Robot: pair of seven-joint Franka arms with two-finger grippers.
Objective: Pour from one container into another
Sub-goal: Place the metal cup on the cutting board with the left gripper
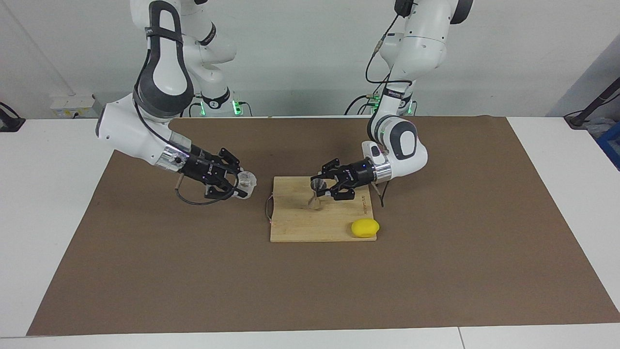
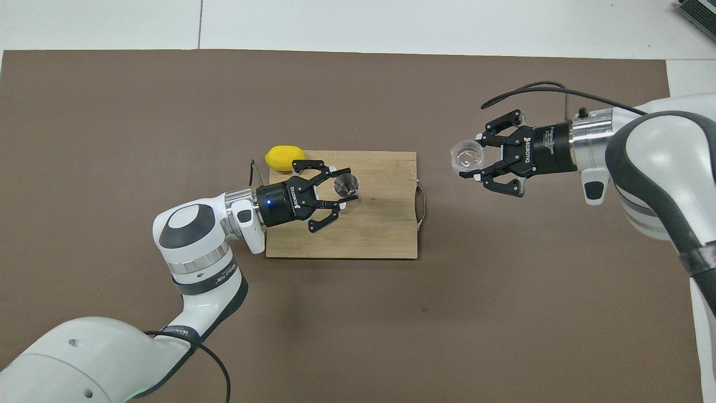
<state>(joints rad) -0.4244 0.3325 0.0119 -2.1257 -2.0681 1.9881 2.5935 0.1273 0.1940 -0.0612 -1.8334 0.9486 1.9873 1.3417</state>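
Steel jigger [image 1: 317, 193] pinched upright by your left fingers [image 1: 325, 187]; right fingers [image 1: 236, 185] pinch the clear cup [image 1: 246, 183]. Next, carry it over and tip.

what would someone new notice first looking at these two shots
Probably the right gripper, shut on a small squat clear cup held up over the brown mat, beside the board. Next, the left gripper, shut on a shiny steel hourglass jigger on the bamboo cutting board. A yellow lemon rests at the board's corner.
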